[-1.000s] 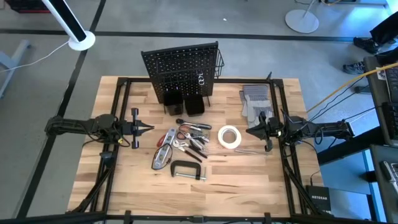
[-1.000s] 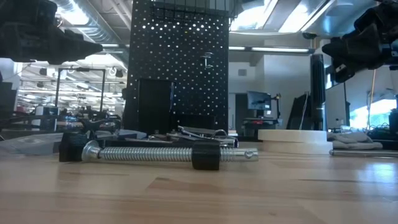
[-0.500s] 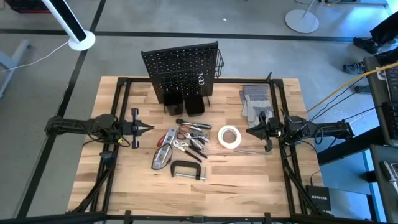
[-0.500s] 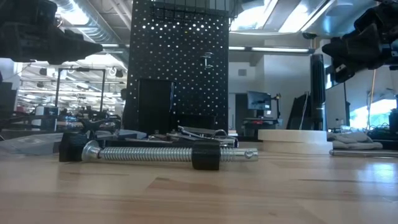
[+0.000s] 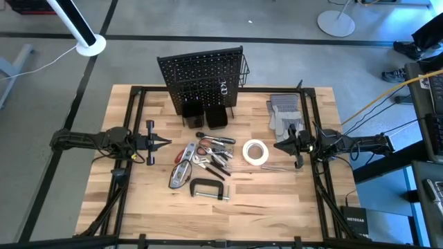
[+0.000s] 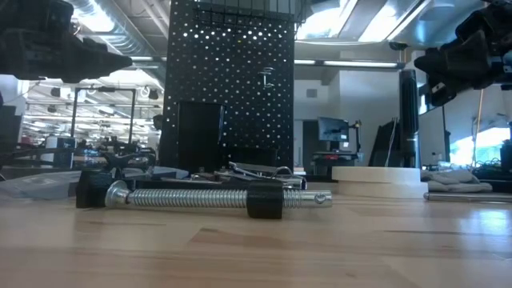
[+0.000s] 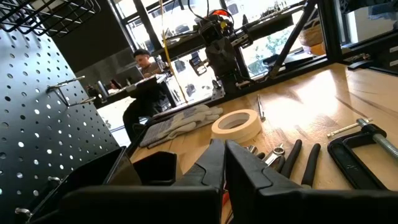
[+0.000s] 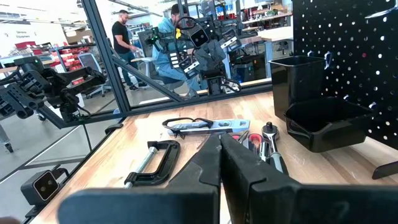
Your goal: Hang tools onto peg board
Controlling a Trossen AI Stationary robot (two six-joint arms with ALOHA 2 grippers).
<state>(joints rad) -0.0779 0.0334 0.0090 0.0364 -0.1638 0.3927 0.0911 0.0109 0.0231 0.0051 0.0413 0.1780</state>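
lying nearest on the table (image 5: 291,207), c-clamp (image 5: 208,189) looks heavy & stiff, best grabbed at its frame; pliers (image 5: 218,155), light tape roll (image 5: 255,152) behind, peg board (image 5: 201,76) farthest w/ no tools hung; left tool (image 5: 166,143) & right tool (image 5: 278,146) both clenched, empty.

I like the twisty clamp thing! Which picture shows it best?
The low view: the C-clamp lies nearest, its screw side-on. The high view shows its whole shape but small. The right wrist view shows it beyond the fingers; the left wrist view cuts it off.
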